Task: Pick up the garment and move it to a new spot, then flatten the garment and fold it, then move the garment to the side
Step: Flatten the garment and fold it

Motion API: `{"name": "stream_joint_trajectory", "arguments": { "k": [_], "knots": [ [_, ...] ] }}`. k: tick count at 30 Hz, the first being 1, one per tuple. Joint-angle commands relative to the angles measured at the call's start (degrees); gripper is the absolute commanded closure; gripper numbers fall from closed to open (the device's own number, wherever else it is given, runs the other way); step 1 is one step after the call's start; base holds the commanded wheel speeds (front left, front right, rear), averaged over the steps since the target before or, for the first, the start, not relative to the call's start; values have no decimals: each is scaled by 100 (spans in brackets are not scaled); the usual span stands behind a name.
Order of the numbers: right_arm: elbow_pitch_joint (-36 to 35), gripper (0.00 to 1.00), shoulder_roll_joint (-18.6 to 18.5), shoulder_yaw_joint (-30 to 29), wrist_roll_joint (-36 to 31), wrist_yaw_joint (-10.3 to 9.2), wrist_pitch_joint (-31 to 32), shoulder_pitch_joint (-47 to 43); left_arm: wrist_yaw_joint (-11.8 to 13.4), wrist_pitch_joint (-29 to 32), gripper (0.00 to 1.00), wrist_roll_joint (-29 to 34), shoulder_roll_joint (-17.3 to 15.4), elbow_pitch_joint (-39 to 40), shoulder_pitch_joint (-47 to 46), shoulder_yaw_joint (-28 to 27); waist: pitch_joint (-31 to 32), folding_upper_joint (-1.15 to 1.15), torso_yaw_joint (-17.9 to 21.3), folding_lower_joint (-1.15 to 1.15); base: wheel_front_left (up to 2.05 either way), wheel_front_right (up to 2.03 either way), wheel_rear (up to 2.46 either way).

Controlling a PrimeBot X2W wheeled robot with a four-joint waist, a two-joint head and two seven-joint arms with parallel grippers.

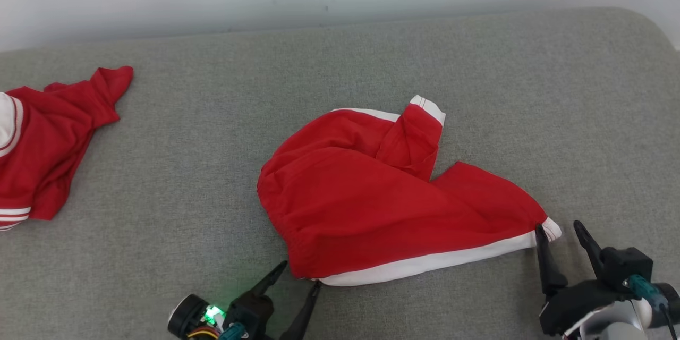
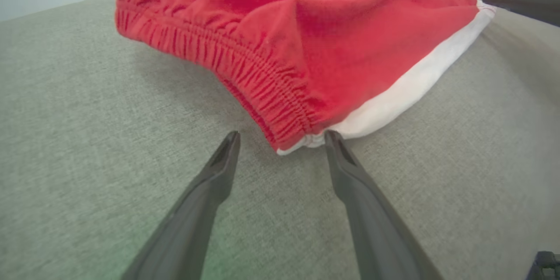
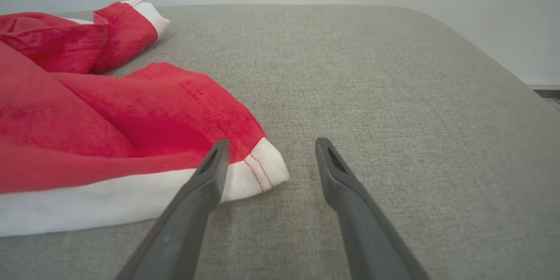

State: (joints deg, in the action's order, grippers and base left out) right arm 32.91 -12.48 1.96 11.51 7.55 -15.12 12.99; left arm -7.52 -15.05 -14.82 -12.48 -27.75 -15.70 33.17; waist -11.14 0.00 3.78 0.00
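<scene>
We find the crumpled red, white-trimmed fabric shorts [image 1: 372, 202] central on the grey fabric worktop [image 1: 212, 117], left tool [image 1: 300, 273] and right tool [image 1: 558, 226] both spread empty at near corners; each should pinch its corner fully before lifting.

Red garment [image 1: 372, 207], white side stripe; grey cushion [image 1: 212, 133].

The garment [image 1: 372, 207] is soft, matt red cloth. Its waistband [image 2: 245, 78], just ahead of the left gripper [image 1: 300, 273], is puckered elastic, ribbed and rough. The white stripe [image 3: 87, 205] beside the right gripper [image 1: 559, 226] looks smoother, with fine stitched seams. Under both, the grey pad [image 1: 212, 133] is coarse woven fabric, matt. The fingers [image 3: 358, 218] look like plastic — dark, smooth and dull.
</scene>
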Motion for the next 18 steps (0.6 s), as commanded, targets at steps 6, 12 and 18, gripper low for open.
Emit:
{"name": "stream_joint_trajectory", "arguments": {
  "k": [6, 12, 18],
  "knots": [
    [653, 0, 40, 243, 240, -13, -2, 475, 8, -19, 2, -230, -75, -254, -384, 463, -232, 0, 64, 0, 0, 0, 0],
    [1030, 100, 118, 574, 543, -13, 1, 738, 8, -18, 100, -381, -100, -173, -536, 544, -288, 0, 57, 0, 0, 0, 0],
    [560, 100, 36, 816, 819, -13, -2, 578, 8, -19, 100, -390, -196, 429, -240, 321, -109, 0, 66, 0, 0, 0, 0]
  ]
}}
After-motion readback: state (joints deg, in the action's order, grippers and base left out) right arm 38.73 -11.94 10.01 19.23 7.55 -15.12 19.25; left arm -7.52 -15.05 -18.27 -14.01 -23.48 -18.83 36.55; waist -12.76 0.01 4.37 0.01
